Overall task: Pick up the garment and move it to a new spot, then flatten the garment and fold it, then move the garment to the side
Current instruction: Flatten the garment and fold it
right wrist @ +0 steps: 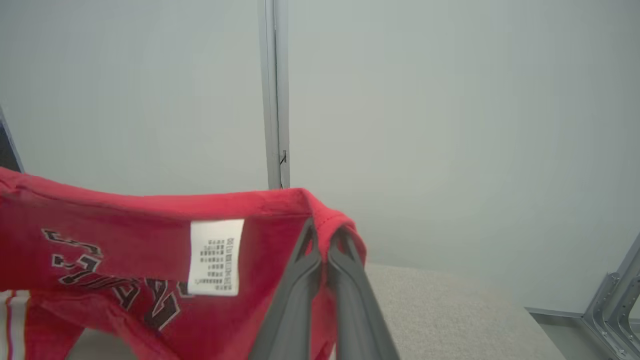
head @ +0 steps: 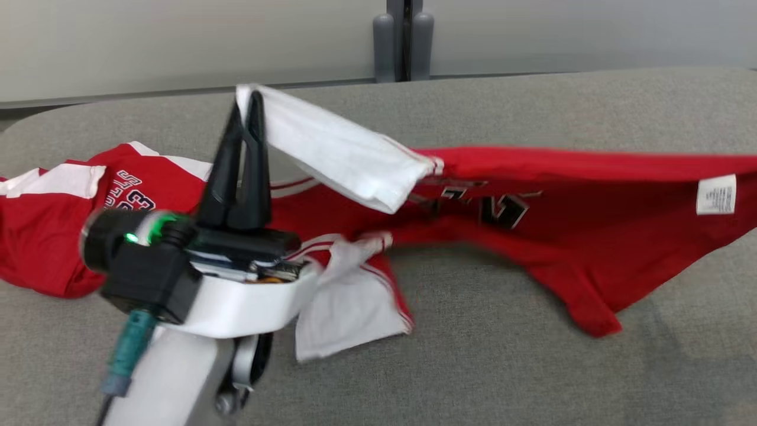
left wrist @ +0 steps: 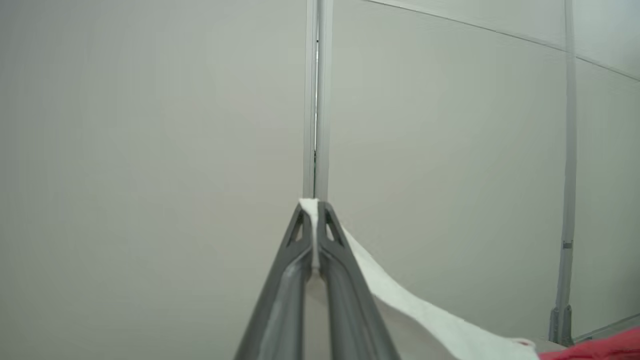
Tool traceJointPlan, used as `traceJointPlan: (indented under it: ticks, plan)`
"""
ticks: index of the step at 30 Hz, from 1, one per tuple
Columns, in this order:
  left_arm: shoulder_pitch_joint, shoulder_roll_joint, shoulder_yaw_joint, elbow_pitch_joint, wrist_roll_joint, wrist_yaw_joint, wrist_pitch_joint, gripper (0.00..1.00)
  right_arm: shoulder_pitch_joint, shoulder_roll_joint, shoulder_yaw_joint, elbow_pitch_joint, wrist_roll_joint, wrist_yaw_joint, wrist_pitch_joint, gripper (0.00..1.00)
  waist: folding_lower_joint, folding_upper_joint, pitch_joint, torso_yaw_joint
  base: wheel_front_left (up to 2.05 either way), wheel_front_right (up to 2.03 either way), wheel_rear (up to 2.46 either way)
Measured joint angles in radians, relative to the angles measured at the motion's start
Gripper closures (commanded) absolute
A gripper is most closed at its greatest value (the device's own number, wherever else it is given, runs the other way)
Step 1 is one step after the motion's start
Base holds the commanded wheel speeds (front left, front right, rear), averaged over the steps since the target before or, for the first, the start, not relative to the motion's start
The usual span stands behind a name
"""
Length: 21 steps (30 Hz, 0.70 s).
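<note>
The garment (head: 556, 195) is a red jersey with white panels and black lettering, stretched across the grey table (head: 532, 367). My left gripper (head: 249, 100) is shut on a white edge of the garment (left wrist: 400, 300), lifted above the table at left of centre. In the right wrist view, my right gripper (right wrist: 325, 239) is shut on the garment's red hem (right wrist: 280, 200), next to a white care label (right wrist: 216, 256). The middle of the jersey sags to the table, and a white flap (head: 349, 307) hangs down beside my left forearm.
A pale wall (head: 177, 47) with a grey upright post (head: 405, 38) runs behind the table's far edge. A metal frame (right wrist: 615, 305) stands at the lower right of the right wrist view. Bare grey table lies in front of the garment.
</note>
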Motion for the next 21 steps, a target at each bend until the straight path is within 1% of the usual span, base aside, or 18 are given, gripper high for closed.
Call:
traceJointPlan:
  ticks: [3, 6, 10, 11, 15, 18, 21]
  plan:
    - [-0.052, 0.038, 0.026, -0.085, 0.023, 0.001, 0.021, 1.00, -0.032, 0.008, -0.025, -0.040, -0.011, 0.000, 0.018, 1.00, 0.0000, 0.0000, -0.024, 0.008, 0.00, 0.00, 0.00]
    - [-0.101, 0.067, 0.049, -0.150, 0.034, 0.003, 0.069, 1.00, -0.056, 0.019, -0.042, -0.075, -0.034, 0.000, 0.041, 1.00, 0.0000, 0.0000, -0.047, 0.014, 0.00, 0.00, 0.00]
    - [-0.157, 0.091, 0.057, -0.175, 0.032, -0.006, 0.145, 1.00, -0.085, 0.034, -0.058, -0.105, -0.044, 0.000, 0.079, 1.00, 0.0000, 0.0000, -0.063, 0.020, 0.00, 0.00, 0.00]
    - [-0.187, 0.093, 0.056, -0.167, 0.023, -0.016, 0.174, 1.00, -0.101, 0.036, -0.058, -0.110, -0.044, 0.000, 0.093, 1.00, 0.0000, 0.0000, -0.059, 0.020, 0.00, 0.00, 0.00]
    - [-0.276, 0.075, 0.056, -0.107, -0.004, -0.042, 0.198, 1.00, -0.168, 0.026, -0.038, -0.109, -0.023, 0.000, 0.113, 1.00, 0.0000, 0.0000, -0.033, 0.022, 0.00, 0.00, 0.00]
    - [-0.381, 0.047, 0.058, -0.026, -0.021, -0.064, 0.200, 1.00, -0.251, -0.009, -0.013, -0.093, 0.007, 0.000, 0.121, 1.00, 0.0000, 0.0000, -0.001, 0.025, 0.00, 0.00, 0.00]
    - [-0.507, 0.015, 0.063, 0.084, -0.029, -0.083, 0.195, 1.00, -0.369, -0.056, 0.021, -0.060, 0.042, 0.000, 0.121, 1.00, 0.0000, 0.0000, 0.040, 0.029, 0.00, 0.00, 0.00]
